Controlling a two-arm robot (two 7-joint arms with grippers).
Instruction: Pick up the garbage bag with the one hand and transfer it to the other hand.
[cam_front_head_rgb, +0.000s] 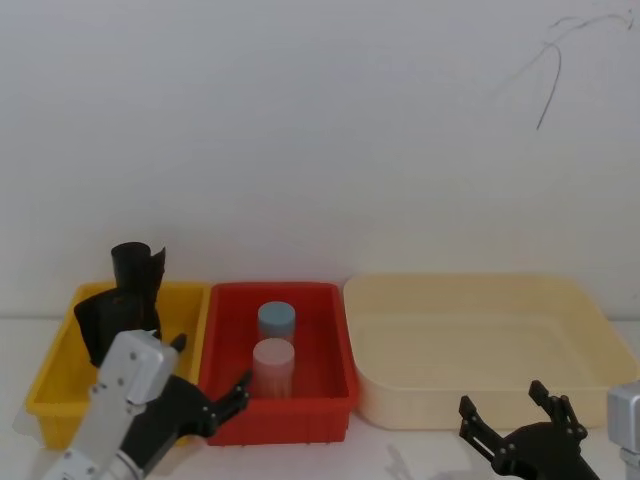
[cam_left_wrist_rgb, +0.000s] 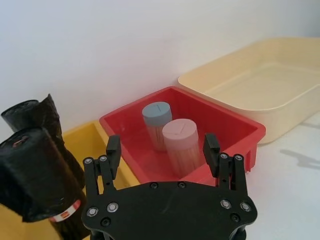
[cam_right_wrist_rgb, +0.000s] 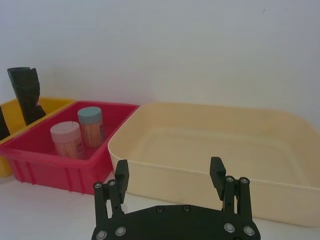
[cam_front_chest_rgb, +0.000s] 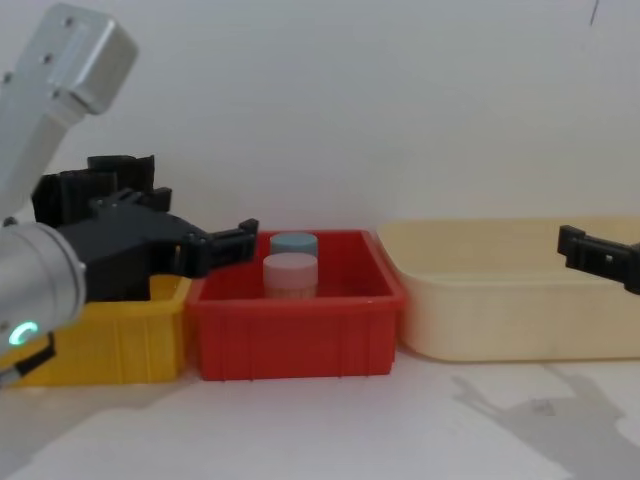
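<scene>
The garbage bag (cam_left_wrist_rgb: 34, 176), a black roll with a red-and-white label band, stands in the yellow bin (cam_front_head_rgb: 55, 385) at the left; in the head view it is the dark mass (cam_front_head_rgb: 100, 322). My left gripper (cam_left_wrist_rgb: 161, 148) is open in front of the yellow and red bins, just right of the bag and not touching it. It also appears in the head view (cam_front_head_rgb: 210, 368) and the chest view (cam_front_chest_rgb: 205, 235). My right gripper (cam_right_wrist_rgb: 169, 171) is open and empty, low in front of the cream tray (cam_front_head_rgb: 480, 330), also seen from the head (cam_front_head_rgb: 505, 402).
An unlabelled black roll with a flared top (cam_front_head_rgb: 138, 272) stands behind the garbage bag in the same bin. The red bin (cam_front_head_rgb: 330, 385) holds a blue-lidded (cam_front_head_rgb: 276, 320) and a pink-lidded cylinder (cam_front_head_rgb: 272, 365). A white wall runs close behind the bins.
</scene>
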